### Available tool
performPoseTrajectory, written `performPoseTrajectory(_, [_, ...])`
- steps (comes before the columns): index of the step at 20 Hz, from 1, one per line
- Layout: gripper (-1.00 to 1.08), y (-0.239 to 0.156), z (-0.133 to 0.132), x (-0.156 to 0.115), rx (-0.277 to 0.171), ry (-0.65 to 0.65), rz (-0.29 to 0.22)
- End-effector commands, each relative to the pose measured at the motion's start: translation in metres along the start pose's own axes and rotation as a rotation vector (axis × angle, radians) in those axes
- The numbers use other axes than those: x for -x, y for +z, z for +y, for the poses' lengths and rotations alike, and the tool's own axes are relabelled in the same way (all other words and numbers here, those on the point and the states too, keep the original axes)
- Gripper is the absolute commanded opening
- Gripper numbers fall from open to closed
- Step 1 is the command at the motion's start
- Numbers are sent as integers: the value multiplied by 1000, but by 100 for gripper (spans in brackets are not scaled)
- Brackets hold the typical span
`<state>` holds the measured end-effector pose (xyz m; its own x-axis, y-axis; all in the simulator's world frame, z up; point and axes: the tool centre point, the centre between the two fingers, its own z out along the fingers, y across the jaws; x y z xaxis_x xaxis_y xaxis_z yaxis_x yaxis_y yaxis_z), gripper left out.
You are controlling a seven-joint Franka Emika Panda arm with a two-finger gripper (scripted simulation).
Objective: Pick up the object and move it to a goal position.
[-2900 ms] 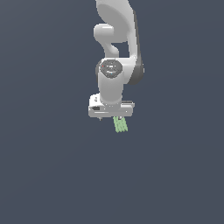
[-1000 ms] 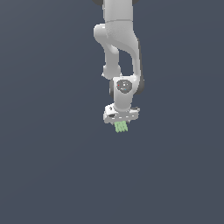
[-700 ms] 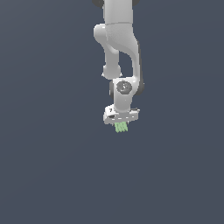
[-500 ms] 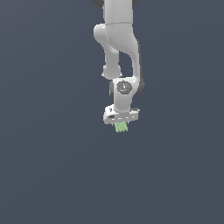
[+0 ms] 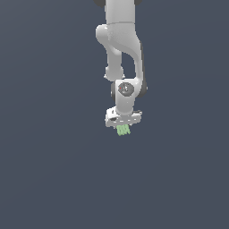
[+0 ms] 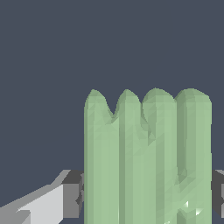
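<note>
The object [image 5: 123,130] is a small light-green ribbed item made of several short parallel rods. It hangs just below my white gripper [image 5: 124,127], which is shut on it. In the wrist view the object [image 6: 148,162] fills the middle, with a grey and white finger [image 6: 65,202] pressed against one side and a dark pad edge [image 6: 218,192] against the other. The arm [image 5: 121,44] comes down from the top of the exterior view. No goal marker shows.
A plain dark blue-grey surface [image 5: 53,170] fills the background of both views. No other objects, containers or edges show.
Over the earlier frames the arm shifted toward the exterior view's right with the object not yet held. In the last second nothing visibly moved.
</note>
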<state>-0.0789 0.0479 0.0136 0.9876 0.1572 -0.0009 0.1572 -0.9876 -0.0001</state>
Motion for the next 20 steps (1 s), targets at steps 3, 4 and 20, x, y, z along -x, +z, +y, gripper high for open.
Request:
performPoseTrajectory(3, [-100,-11,15,-6,0,1,1])
performPoseTrajectory(4, [-100,-15,20,-8,0,1,1])
performPoseTrajectory(20, [-100,-110,148,-57,-1,1,1])
